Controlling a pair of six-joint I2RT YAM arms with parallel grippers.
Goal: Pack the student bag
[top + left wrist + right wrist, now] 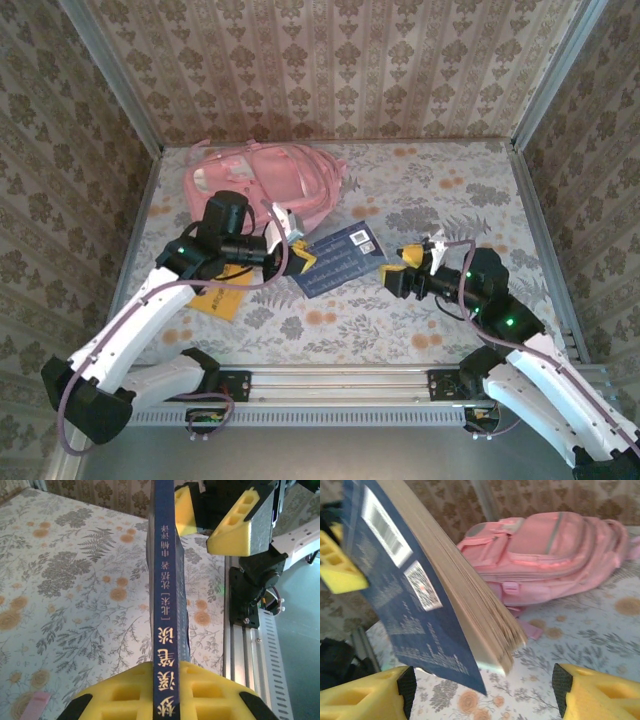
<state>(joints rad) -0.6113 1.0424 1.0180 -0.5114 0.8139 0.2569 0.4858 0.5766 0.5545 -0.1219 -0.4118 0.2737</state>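
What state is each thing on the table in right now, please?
Student bag: lying flat, zip unclear.
Blue book: closed, held up tilted.
Yellow book: closed, flat on the table.
Left gripper: jaws shut on the blue book.
Right gripper: jaws open, holding nothing.

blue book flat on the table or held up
Held up and tilted: the left tool is shut on the spine of the blue book, and its lower corner hangs above the table.
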